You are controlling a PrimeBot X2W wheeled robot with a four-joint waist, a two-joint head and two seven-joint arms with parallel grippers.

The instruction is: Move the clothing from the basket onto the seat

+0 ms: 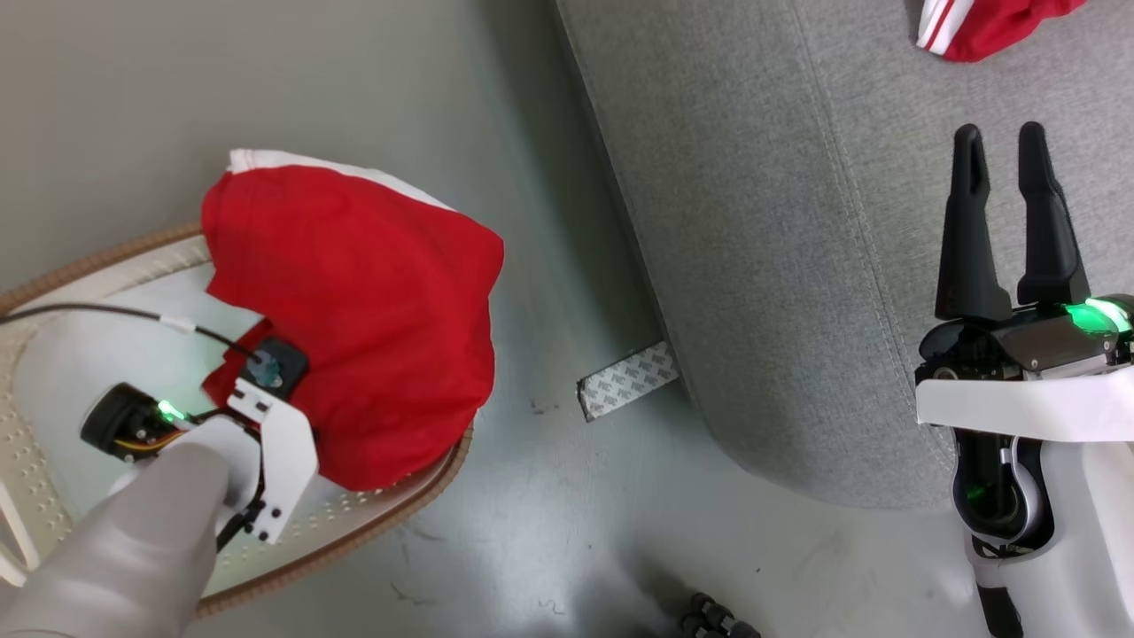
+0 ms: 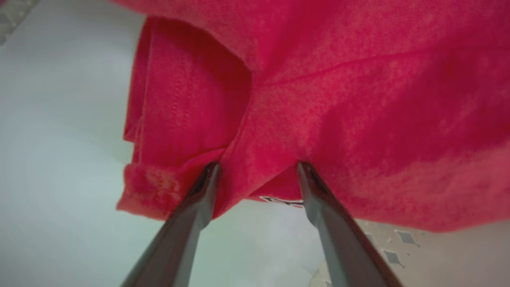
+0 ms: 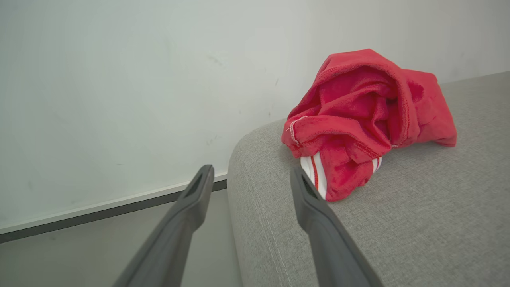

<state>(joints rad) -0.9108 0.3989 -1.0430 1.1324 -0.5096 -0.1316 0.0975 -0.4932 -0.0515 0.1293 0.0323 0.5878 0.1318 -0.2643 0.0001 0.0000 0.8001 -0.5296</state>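
A bright red garment (image 1: 372, 310) with white trim lies heaped over the far right side of the cream basket (image 1: 97, 257), spilling past its brown rim. My left wrist (image 1: 266, 416) reaches into the basket, its fingers hidden under its own mount. In the left wrist view my left gripper (image 2: 258, 165) is open, both fingertips pushed into folds of the red garment (image 2: 358, 99), with the pale basket floor (image 2: 59, 139) behind. A second red garment (image 1: 992, 22) (image 3: 366, 119) lies crumpled on the grey seat (image 1: 780, 221) (image 3: 418, 207). My right gripper (image 1: 999, 133) (image 3: 251, 170) hovers open and empty over the seat's edge.
A strip of patterned grey tape (image 1: 627, 379) lies on the floor beside the seat's rounded corner. Bare grey floor (image 1: 549, 532) separates basket and seat. A small dark object (image 1: 718, 616) sits at the bottom edge. A pale wall (image 3: 119, 79) stands behind the seat.
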